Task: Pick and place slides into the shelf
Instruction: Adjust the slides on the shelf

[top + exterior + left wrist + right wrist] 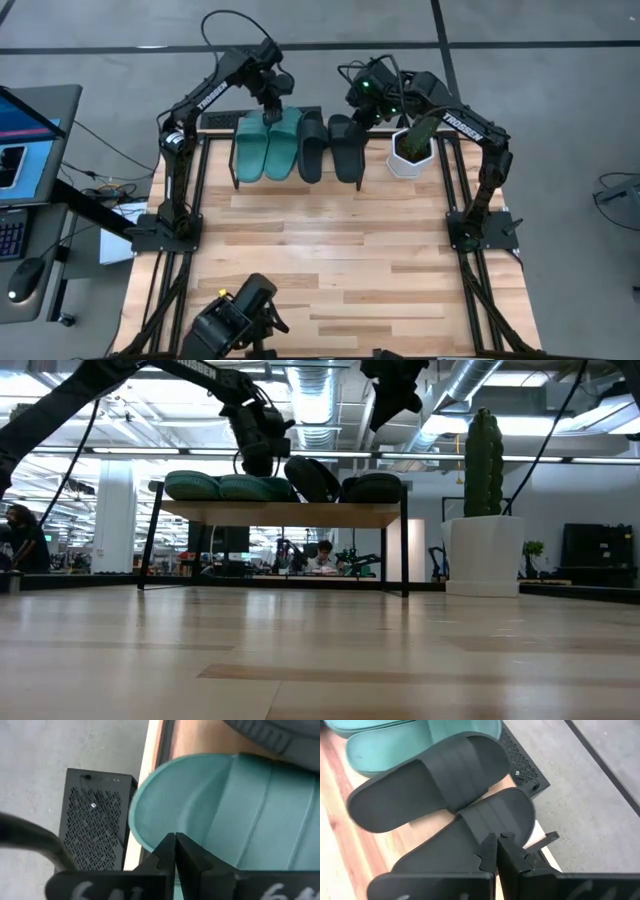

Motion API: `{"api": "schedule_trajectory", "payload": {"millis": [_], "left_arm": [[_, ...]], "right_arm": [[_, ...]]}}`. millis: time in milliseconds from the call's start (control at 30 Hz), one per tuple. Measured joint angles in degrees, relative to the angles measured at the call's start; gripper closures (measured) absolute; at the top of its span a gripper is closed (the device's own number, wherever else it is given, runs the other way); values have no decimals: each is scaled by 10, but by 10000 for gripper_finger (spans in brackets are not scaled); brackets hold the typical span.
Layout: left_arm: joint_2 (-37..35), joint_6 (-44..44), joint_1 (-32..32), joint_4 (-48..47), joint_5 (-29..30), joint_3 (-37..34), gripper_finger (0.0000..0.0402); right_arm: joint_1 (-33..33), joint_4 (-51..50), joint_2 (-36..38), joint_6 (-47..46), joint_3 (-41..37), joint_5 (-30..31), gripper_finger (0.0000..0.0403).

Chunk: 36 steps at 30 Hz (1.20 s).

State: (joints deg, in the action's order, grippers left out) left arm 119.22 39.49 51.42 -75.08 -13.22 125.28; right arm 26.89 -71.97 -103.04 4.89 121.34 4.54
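Looking down: all four slides sit side by side on the shelf (300,152) at the far edge of the table (320,250).
Teal pair: left half of the shelf, teal slides (266,146) lying flat, touching each other, toes pointing away.
Black pair: right half, black slides (332,148) just beside the teal ones; the left one leans up on its edge, the right one lies flatter.
Low view: teal ones show as two rounded humps on the top board, the black ones next to them, one clearly tilted.
Left gripper: left gripper (272,108) hangs over the far end of the right teal slide, fingers pressed together, nothing in them. From its wrist cam the closed tips sit right above the teal sole, can't tell if they touch it.
Right gripper: right gripper (362,112) hovers over the far end of the right black slide, fingers shut too, holding nothing. Its wrist cam shows both black straps just past the closed tips.
Plant: white pot (409,153) with a cactus stands right of the shelf, near but apart.
Box: black perforated box (95,822) sits on the floor just past the far table edge, behind the shelf.
Room: low view shows a person seated way off behind the shelf.
Left side: desk with a laptop (22,135) well off the table.
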Motion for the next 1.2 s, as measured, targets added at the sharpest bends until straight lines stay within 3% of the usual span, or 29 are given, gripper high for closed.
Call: {"api": "schedule_trajectory", "payload": {"millis": [500,833,1200], "left_arm": [[18,15,-14,-28,-19,-15,401],[18,-15,-16,-103,-12,-13,401],[-23,-20,-20,-136,4,-13,401]], "right_arm": [[-6,-11,0,-5,0,0,403],[-6,-14,0,-5,0,0,403],[-5,-13,0,-5,0,0,403]]}}
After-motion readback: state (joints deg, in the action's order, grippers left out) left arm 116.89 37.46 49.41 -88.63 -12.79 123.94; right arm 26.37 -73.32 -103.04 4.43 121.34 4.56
